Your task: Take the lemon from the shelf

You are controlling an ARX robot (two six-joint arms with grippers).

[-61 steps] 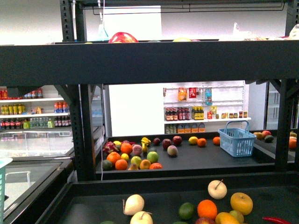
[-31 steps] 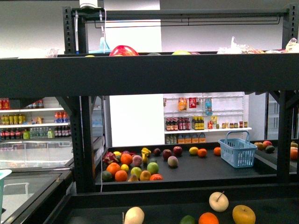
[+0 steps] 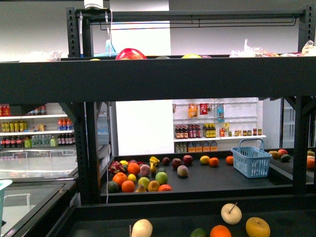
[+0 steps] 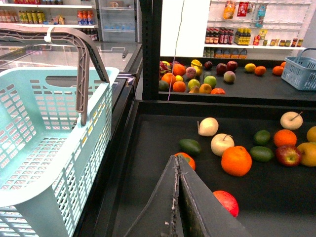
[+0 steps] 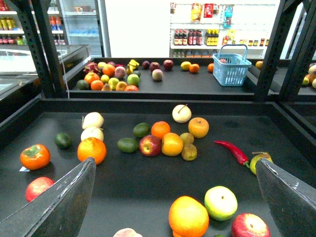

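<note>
Lemon [image 5: 172, 144]: likely the yellow oval in fruit cluster, mid-tier on shelf [image 5: 148, 106], just beside red apple [image 5: 150, 145]; not yet picked.
Right gripper [image 5: 175, 162]: fingers wide apart above tier, apparently readied for reach.
Left gripper [image 4: 178, 170]: fingers pressed together, empty, seemingly idle.

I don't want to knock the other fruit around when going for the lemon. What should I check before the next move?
1. Target found: ok. The bright-yellow oval lemon lies on the black metal shelf tier.
2. Right hand ready: ok. It is open and empty.
3. Left hand out of the way: ok. It is shut, empty, and over another part of the tier.
4. Room around the lemon: not ok. A red apple, a round orange and a small olive-brown fruit crowd it.
5. Lemon in the front view: not ok. It is out of frame there.
</note>
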